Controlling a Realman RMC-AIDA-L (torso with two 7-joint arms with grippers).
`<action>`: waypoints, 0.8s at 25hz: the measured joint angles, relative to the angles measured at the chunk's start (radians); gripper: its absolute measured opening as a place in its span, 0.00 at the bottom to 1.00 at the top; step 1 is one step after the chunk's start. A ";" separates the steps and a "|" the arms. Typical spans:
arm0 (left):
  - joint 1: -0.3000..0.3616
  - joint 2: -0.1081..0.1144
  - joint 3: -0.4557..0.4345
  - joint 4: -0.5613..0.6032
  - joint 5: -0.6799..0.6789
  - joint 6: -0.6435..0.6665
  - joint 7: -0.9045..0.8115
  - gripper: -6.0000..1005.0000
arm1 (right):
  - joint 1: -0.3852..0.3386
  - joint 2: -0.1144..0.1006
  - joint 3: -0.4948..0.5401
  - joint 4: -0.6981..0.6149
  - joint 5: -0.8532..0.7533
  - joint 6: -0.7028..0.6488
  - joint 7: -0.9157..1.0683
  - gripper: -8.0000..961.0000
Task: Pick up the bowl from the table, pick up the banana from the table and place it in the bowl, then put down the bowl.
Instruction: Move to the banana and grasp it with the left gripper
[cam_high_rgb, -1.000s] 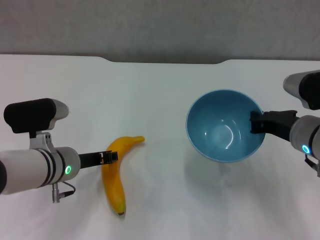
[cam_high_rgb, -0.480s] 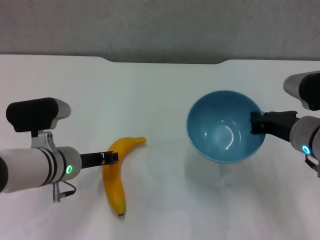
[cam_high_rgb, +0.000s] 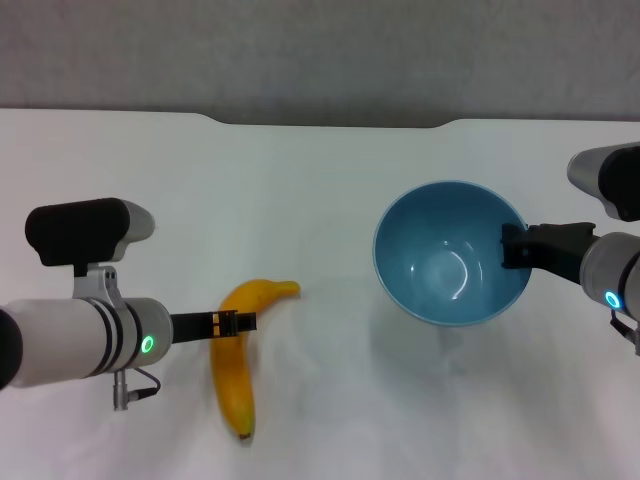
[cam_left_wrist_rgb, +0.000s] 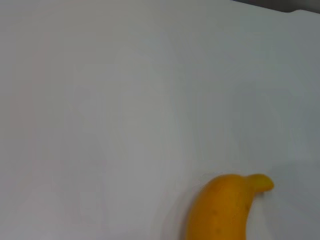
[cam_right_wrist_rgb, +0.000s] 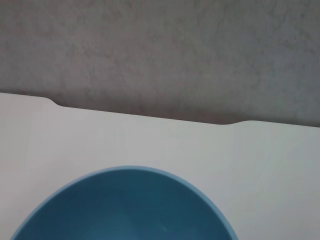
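The right gripper (cam_high_rgb: 512, 246) is clamped on the rim of the blue bowl (cam_high_rgb: 450, 252), holding it tilted above the table (cam_high_rgb: 320, 180). The left gripper (cam_high_rgb: 238, 322) sits half open across the banana (cam_high_rgb: 236, 355), which lies on the table well left of the bowl, stem end toward it.

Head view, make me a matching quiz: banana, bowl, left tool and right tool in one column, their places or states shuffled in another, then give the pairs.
Things:
1. banana
2. bowl
3. left tool
4. right tool

Places or states:
A. clamped on a light-blue rim, on the robot's right
B. reaching across a yellow fruit's upper part
C. tilted, with a shadow on the white table below it
D. lying on the robot's left side, dark tip toward the robot

Pairs: 1-D, 2-C, 3-B, 4-A
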 joint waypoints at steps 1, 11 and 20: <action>0.000 0.000 0.000 0.000 0.000 0.000 0.000 0.54 | 0.000 0.000 0.000 0.000 0.000 0.000 0.000 0.08; -0.004 -0.002 0.022 0.013 0.049 0.012 0.003 0.73 | 0.004 0.000 0.000 -0.001 0.000 0.000 0.002 0.08; -0.006 -0.002 0.022 0.025 0.052 0.014 0.007 0.68 | 0.003 0.000 0.000 -0.001 0.000 0.000 0.002 0.08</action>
